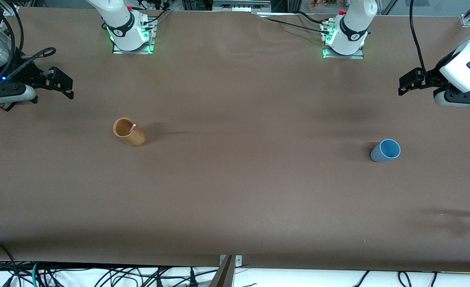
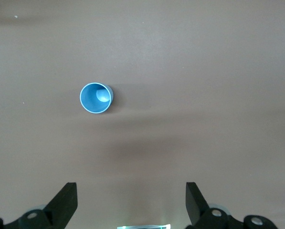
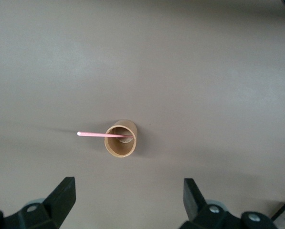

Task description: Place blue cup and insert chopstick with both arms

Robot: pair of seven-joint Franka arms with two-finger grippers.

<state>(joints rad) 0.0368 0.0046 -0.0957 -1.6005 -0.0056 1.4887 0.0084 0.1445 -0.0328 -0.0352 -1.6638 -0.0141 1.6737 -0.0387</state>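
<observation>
Leaning chopstick (image 3: 104, 135) in brown cup (image 1: 128, 132)

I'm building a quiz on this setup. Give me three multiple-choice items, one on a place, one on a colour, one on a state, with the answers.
1. Where is the pink chopstick?
A. Standing in the brown wooden cup
B. Flat on the table
C. In the blue cup

2. What colour is the cup toward the left arm's end of the table?
A. Brown
B. Blue
C. White

3. How are the two grippers?
A. Both shut on cups
B. Both open and holding nothing
C. One holds the chopstick

Answers:
1 A, its tip sticks out over the brown cup's rim.
2 B, the blue cup stands upright there.
3 B, the left gripper and right gripper hang apart from everything, fingers spread.
</observation>
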